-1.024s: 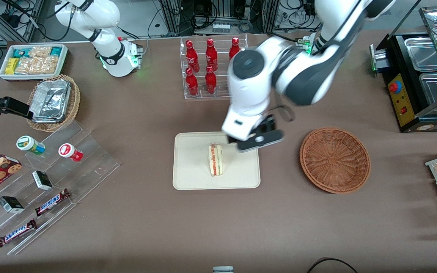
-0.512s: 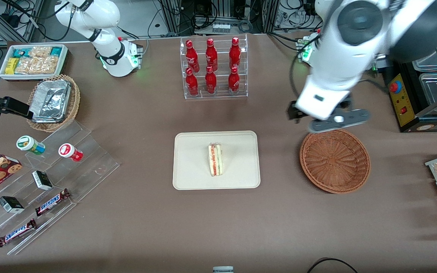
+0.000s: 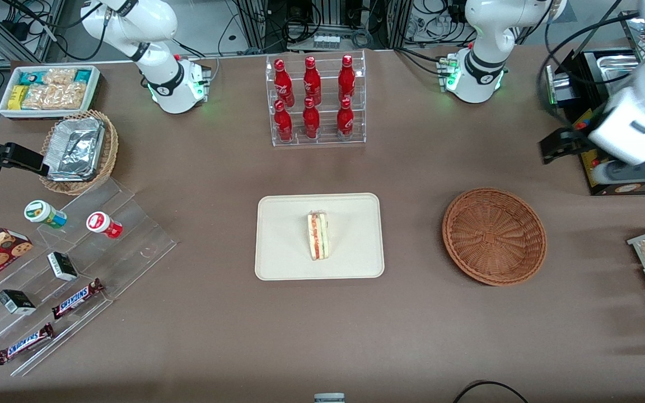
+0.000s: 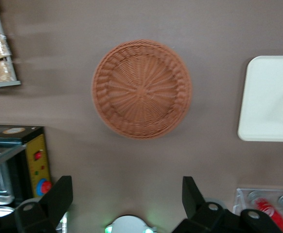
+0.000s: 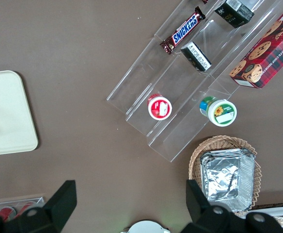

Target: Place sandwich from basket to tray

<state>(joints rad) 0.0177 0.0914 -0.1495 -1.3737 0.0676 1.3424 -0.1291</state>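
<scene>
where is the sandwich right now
The sandwich stands near the middle of the cream tray, with the empty wicker basket beside the tray toward the working arm's end. The tool, open, hangs high above the table near that basket.

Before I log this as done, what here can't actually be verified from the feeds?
- Gripper, left wrist view: jaws open and empty; their roots are cut by the frame edge.
- Sandwich on the tray: underside contact hidden in the front view; a sliver in the wrist view.
- Basket: nothing unclear; empty.
</scene>
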